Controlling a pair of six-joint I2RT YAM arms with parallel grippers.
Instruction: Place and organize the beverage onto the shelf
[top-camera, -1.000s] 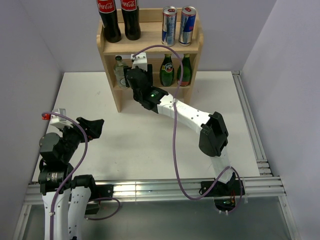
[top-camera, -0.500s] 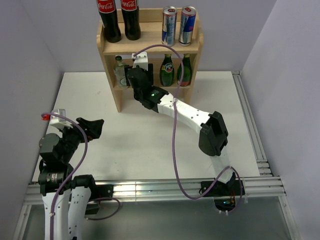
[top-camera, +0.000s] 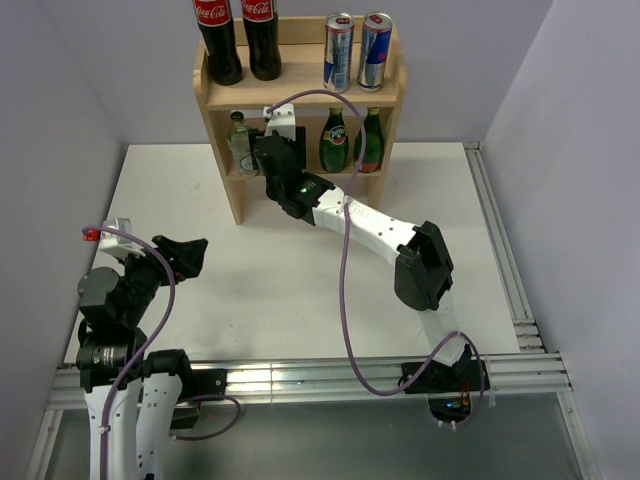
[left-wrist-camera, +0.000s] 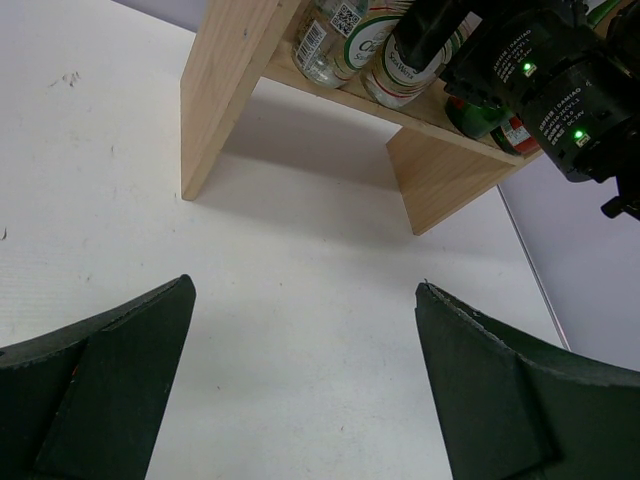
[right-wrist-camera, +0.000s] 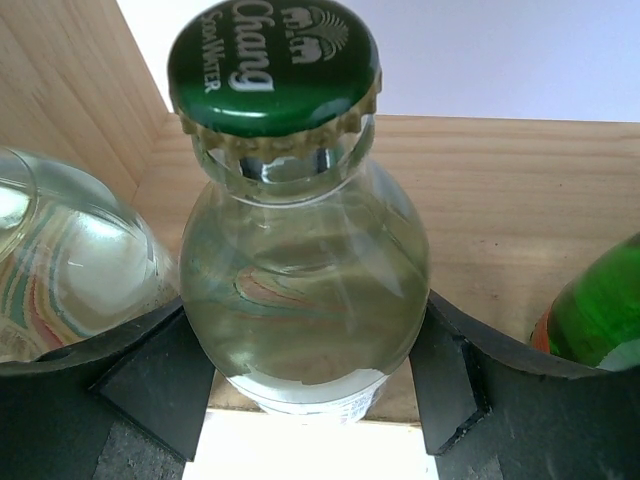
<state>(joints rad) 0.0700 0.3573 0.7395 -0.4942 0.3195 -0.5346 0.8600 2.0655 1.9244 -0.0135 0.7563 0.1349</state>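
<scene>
The right claw (right-wrist-camera: 305, 375) is reaching into the lower tier of the wooden shelf (top-camera: 224, 190) and is gripping a clear bottle (right-wrist-camera: 300, 290) with a green cap. Its two dark fingers (right-wrist-camera: 150, 385) are pressing against the glass on either side of the bottle's belly, so the claw is spread only as wide as the bottle. The bottle is standing upright. Its base is hidden, so I cannot tell whether it is resting on the board.

Just to its left, near the side panel, a second clear bottle (right-wrist-camera: 70, 270) is standing. To its right, the edge of a green bottle (right-wrist-camera: 595, 310) is showing. From above, two green bottles (top-camera: 333, 140) are standing side by side on the right of the lower tier. Two slim cans (top-camera: 338, 52) are standing on the right of the top tier, and two cola bottles (top-camera: 218, 40) are standing on its left.

The left claw (left-wrist-camera: 305, 340) is hanging over the white tabletop (top-camera: 300, 290), well apart from the shelf. Its fingers are spread wide, holding nothing and touching nothing. In the top view, this claw is sitting over the left side of the table, pointing toward the shelf.
</scene>
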